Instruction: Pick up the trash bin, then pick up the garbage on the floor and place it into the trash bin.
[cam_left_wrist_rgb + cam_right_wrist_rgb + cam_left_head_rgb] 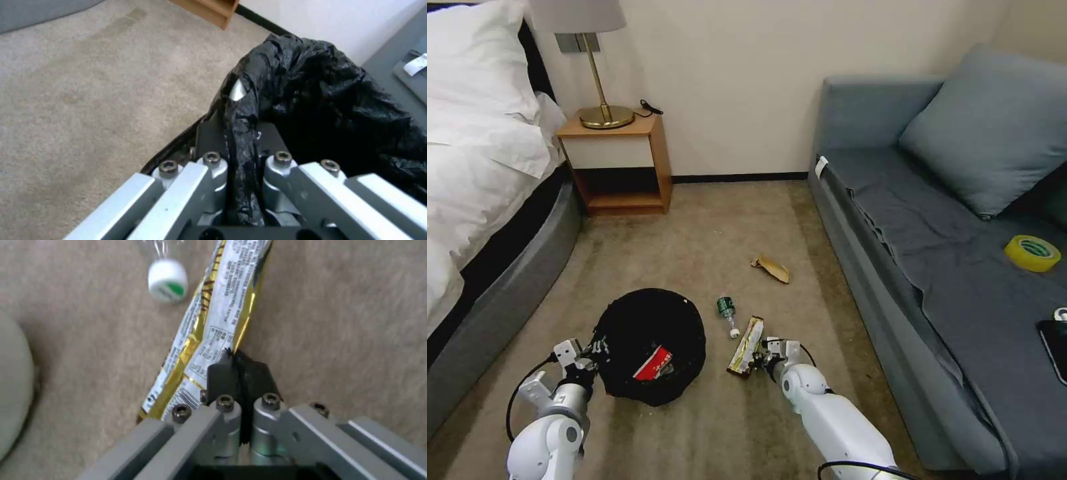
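Beige carpet floor [707, 233], black-lined trash bin [650, 343] on it, clear bottle [728, 312] just right of the bin, gold snack wrapper [746, 345] beside the bottle, tan wrapper [772, 268] beyond, possibly crumpled paper

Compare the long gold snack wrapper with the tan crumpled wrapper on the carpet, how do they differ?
The gold snack wrapper is long, flat and shiny with print; the tan wrapper is short, dull and crumpled. The right gripper is shut on the gold snack wrapper's edge; the tan wrapper lies untouched, farther from the robot toward the wall. The gold one lies beside the small bottle; the tan one lies alone. Both lie on the carpet.
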Controlling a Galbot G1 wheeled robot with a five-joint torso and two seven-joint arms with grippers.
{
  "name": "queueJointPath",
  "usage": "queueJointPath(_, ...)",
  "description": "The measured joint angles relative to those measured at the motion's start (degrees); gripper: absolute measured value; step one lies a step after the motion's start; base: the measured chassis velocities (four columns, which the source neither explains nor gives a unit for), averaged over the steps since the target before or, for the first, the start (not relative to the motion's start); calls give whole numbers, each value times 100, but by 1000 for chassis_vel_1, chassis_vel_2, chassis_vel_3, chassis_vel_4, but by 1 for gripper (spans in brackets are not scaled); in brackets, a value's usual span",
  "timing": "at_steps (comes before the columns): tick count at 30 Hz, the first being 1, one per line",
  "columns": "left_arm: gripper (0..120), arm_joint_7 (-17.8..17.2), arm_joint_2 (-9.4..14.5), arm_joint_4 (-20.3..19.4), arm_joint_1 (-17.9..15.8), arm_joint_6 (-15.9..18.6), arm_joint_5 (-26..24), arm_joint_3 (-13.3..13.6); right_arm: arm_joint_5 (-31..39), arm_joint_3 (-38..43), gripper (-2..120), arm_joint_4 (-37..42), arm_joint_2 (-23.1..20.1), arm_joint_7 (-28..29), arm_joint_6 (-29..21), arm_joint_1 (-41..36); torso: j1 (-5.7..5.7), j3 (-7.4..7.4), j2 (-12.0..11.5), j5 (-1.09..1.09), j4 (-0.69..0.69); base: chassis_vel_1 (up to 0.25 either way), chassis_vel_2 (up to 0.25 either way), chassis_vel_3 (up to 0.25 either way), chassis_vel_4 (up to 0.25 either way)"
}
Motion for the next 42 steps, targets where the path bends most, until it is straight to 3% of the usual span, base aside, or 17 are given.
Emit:
queueJointPath(22,5,-103,114,171,-357,99,-4,180,595,403,0,1436,-448,505,1,79,0,-1,1,-1,-1,0,0,0,0)
queueJointPath(31,5,-187,143,242,-545,217,-91,354,983,511,0,2629,-846,699,-32,216,0,-1,1,-1,-1,0,0,0,0)
queueJointPath(37,5,-304,152,450,-846,413,-469,638,1476,418,0,3927,-1396,752,66,432,0,-1,2,-1,-2,0,0,0,0)
queueJointPath(42,5,-409,111,442,-934,543,-721,827,1509,247,0,4454,-1675,643,213,554,0,-1,2,-1,-1,0,0,0,0)
